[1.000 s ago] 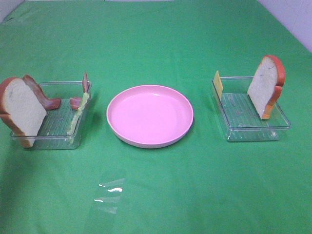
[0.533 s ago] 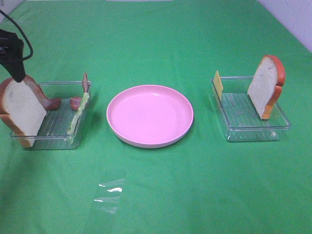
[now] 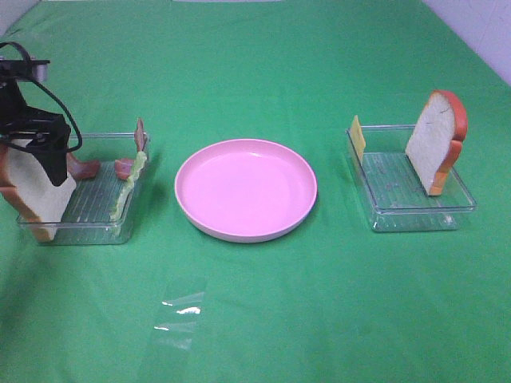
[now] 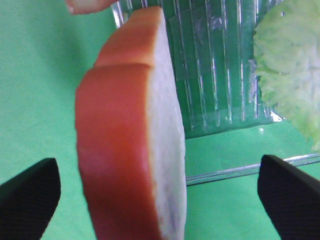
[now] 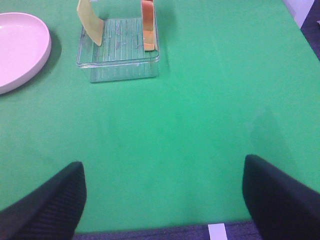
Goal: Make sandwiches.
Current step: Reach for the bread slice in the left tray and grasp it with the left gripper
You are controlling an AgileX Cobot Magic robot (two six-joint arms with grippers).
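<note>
The left bread slice (image 3: 30,190) stands on edge at the outer end of the left clear tray (image 3: 96,227). Red-brown bacon strips (image 3: 83,168) and a pale green lettuce leaf (image 3: 128,185) lean in the same tray. My left gripper (image 3: 48,159) is open and low over this slice. In the left wrist view the bread (image 4: 131,150) stands between the spread fingers (image 4: 289,197), with lettuce (image 4: 292,75) beyond. The second bread slice (image 3: 435,142) and the yellow cheese square (image 3: 357,137) stand in the right tray (image 3: 419,217). My right gripper (image 5: 162,205) is open and empty, well back from that tray (image 5: 120,70).
A round pink plate (image 3: 246,189) sits between the two trays. A scrap of clear plastic film (image 3: 180,315) lies on the green cloth near the front left. The right wrist view shows the table's near edge (image 5: 215,231).
My left arm has come into view from the upper left and moved down over the left bread slice. Nothing else has moved.
</note>
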